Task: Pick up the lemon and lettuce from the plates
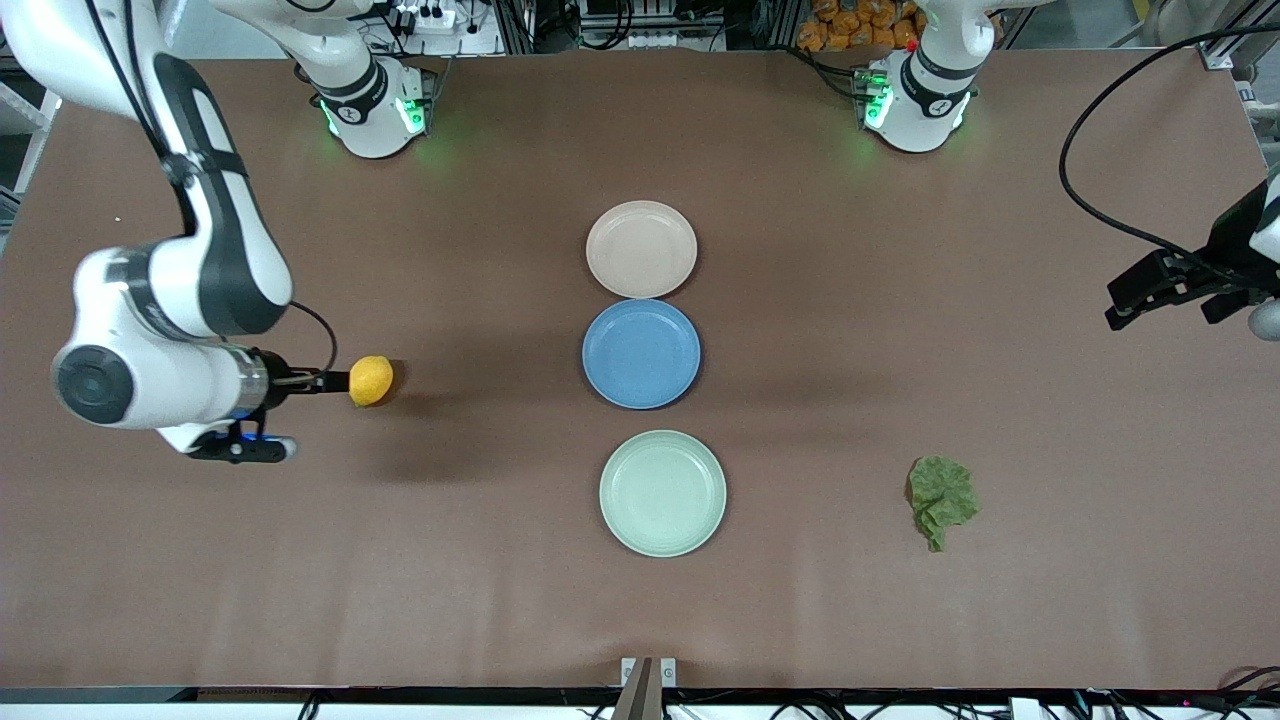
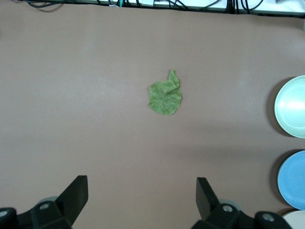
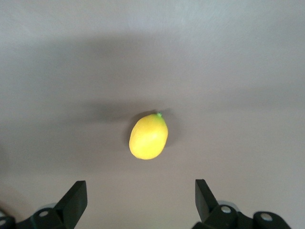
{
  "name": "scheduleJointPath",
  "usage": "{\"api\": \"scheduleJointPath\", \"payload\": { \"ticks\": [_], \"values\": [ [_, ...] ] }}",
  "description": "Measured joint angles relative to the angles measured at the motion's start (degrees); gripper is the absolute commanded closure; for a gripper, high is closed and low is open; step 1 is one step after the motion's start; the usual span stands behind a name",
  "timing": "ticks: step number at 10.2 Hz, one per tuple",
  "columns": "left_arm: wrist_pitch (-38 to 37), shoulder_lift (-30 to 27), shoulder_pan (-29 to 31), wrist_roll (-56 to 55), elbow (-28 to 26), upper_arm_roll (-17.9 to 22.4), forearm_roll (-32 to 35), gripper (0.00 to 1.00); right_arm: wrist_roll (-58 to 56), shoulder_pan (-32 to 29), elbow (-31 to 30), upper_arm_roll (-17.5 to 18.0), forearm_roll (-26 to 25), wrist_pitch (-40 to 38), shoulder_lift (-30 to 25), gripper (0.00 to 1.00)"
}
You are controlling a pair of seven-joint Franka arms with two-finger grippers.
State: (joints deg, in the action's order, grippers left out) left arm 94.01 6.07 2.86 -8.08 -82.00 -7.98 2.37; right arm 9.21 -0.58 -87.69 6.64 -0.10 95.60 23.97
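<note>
Presently, the right gripper (image 3: 138, 202) is held with its fingers spread wide and nothing between them, over bare tablecloth at the right arm's end of the table. The lemon (image 1: 370, 380) is seen lying on the brown tablecloth (image 1: 480, 560) just beside this gripper, apart from its fingers. The left gripper (image 2: 142, 202) is likewise parted and empty, raised over the left arm's end of the table. The lettuce (image 1: 941, 498) is laid flat on the cloth, nearer the front camera than that gripper and well apart from it. Three plates are ranged in a row down the table's middle: the beige-pink plate (image 1: 641, 249) farthest from the front camera, the blue plate (image 1: 641, 353) between, the mint green plate (image 1: 662, 492) nearest. All three are bare.
</note>
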Motion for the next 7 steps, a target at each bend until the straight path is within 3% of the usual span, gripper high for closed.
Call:
{"api": "scheduleJointPath", "payload": {
  "ticks": [3, 7],
  "values": [
    [-0.76, -0.4, -0.03, -0.03, -0.31, 0.04, -0.03, 0.0, 0.0, -0.36, 5.68, -0.12, -0.14, -4.33, -4.33, 0.0],
    [-3.1, -2.18, -0.19, -0.03, -0.48, 0.0, -0.06, 0.0, 0.0, -1.11, 6.33, -0.15, -0.2, -8.78, -12.66, 0.0]
  ]
}}
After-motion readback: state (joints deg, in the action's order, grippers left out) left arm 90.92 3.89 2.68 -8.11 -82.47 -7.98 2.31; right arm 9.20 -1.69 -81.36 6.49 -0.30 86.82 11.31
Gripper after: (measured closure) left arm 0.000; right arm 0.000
